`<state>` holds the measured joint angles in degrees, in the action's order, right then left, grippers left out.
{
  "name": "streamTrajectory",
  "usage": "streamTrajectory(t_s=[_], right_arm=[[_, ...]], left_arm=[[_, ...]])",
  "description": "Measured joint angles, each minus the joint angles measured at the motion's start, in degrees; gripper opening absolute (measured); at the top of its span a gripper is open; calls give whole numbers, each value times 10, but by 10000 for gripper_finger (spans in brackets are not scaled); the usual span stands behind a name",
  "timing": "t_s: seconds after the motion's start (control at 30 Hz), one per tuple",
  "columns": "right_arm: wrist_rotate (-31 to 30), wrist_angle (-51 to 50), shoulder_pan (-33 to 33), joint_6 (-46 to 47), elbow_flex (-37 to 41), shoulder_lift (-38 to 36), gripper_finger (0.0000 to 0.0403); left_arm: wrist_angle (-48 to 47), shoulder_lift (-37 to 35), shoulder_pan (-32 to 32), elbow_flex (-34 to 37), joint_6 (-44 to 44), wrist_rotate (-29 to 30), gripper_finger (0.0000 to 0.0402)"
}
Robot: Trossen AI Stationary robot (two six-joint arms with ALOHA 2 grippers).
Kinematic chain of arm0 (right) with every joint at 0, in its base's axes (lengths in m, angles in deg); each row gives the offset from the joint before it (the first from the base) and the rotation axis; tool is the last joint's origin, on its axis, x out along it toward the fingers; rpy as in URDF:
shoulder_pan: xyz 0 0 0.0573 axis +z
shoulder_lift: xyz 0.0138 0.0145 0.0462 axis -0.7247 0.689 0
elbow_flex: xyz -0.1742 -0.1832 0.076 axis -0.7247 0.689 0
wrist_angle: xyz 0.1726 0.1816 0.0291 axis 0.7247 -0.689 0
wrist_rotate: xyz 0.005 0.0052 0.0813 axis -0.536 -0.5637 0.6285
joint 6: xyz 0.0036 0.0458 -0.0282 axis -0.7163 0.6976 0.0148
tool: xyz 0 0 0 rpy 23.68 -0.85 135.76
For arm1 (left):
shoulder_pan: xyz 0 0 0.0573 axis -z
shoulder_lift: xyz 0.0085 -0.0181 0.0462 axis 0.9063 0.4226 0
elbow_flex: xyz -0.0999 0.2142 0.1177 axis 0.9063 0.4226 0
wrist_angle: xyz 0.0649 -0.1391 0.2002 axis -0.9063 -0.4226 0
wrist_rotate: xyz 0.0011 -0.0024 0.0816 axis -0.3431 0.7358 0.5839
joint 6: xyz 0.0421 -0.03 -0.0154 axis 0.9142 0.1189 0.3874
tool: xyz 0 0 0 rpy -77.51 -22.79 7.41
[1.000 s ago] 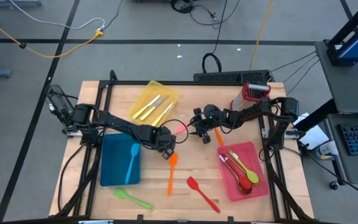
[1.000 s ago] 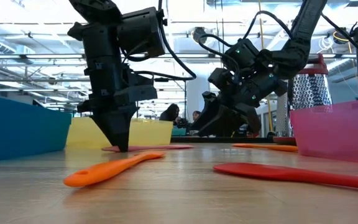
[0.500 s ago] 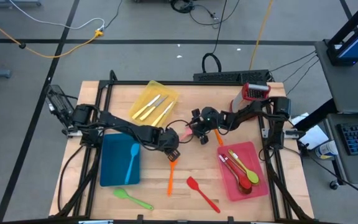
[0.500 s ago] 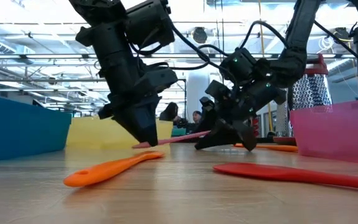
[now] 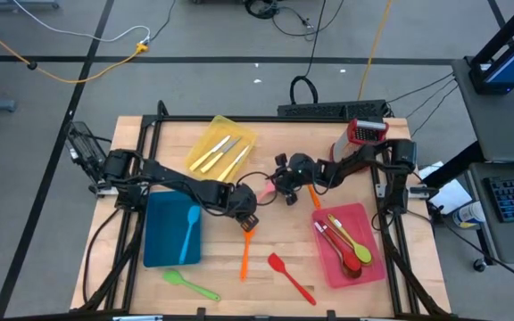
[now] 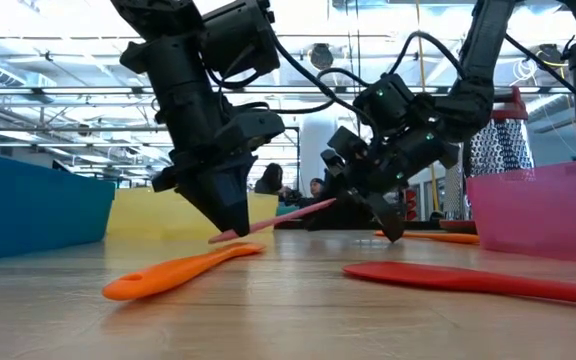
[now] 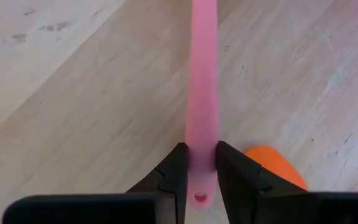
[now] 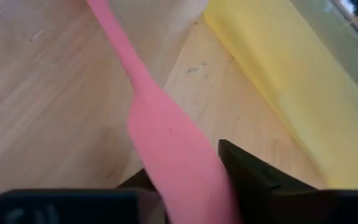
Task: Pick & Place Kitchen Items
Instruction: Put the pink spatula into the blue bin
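Observation:
A pink spatula [image 6: 278, 219] slants up off the table's middle, its handle end low and its blade end high. My left gripper [image 5: 246, 218] is shut on the handle end and my right gripper [image 5: 274, 190] is closing on the blade end. An orange spatula [image 5: 247, 245] lies flat just near of the left gripper. A red spatula [image 5: 290, 277] and a green spoon [image 5: 188, 284] lie flat toward the near edge. Another orange utensil [image 5: 313, 196] lies beside the right arm. My left gripper pinches the pink handle [image 7: 202, 140] between its two fingers, just short of the free end with the hole. The fingers slant steeply down from above. That end stays low by the table while the rest rises away. My right gripper has the spatula's wide blade [image 8: 166, 137] between its fingers, coming from the table's right and slanting down. One finger [image 8: 247, 169] shows against the blade's edge; the blade hides most of the other. The blade end is lifted clear of the table.
A blue tray [image 5: 154, 241] with a blue spoon lies at the left. A yellow tray [image 5: 239, 134] with knives is at the far side. A pink tray [image 5: 364, 259] with several utensils lies at the right, and a red-topped grater [image 5: 361, 134] stands at the far right.
The pink spatula lay flat on the table. My left gripper tipped back, and the blade end rose while the handle end stayed low. My right gripper came down toward the blade and began to close on it.

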<state>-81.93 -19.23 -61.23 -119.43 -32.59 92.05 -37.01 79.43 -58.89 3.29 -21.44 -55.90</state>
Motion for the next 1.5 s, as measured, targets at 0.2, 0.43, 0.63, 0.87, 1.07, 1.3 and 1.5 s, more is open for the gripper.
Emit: streamTrajectory(t_s=[0.2,0.43,0.63,0.87,1.07,1.3,1.5], right_arm=[[-9,31,11,-43,0,0,51],[-27,46,28,-111,0,0,59],[-28,48,39,-164,0,-1,67],[-31,59,40,-182,0,0,22],[-27,59,40,-176,0,0,9],[-26,53,40,-154,0,0,4],[-27,46,40,-140,0,0,3]], left_arm=[[0,0,0,0,-45,-13,76],[1,-1,0,0,-89,-44,77],[4,-1,0,0,-106,-59,77],[4,-1,-1,0,-109,-59,77],[4,-1,-1,0,-101,-56,77],[6,-1,-1,0,-54,-46,77],[6,-1,-1,0,-38,-30,77]])
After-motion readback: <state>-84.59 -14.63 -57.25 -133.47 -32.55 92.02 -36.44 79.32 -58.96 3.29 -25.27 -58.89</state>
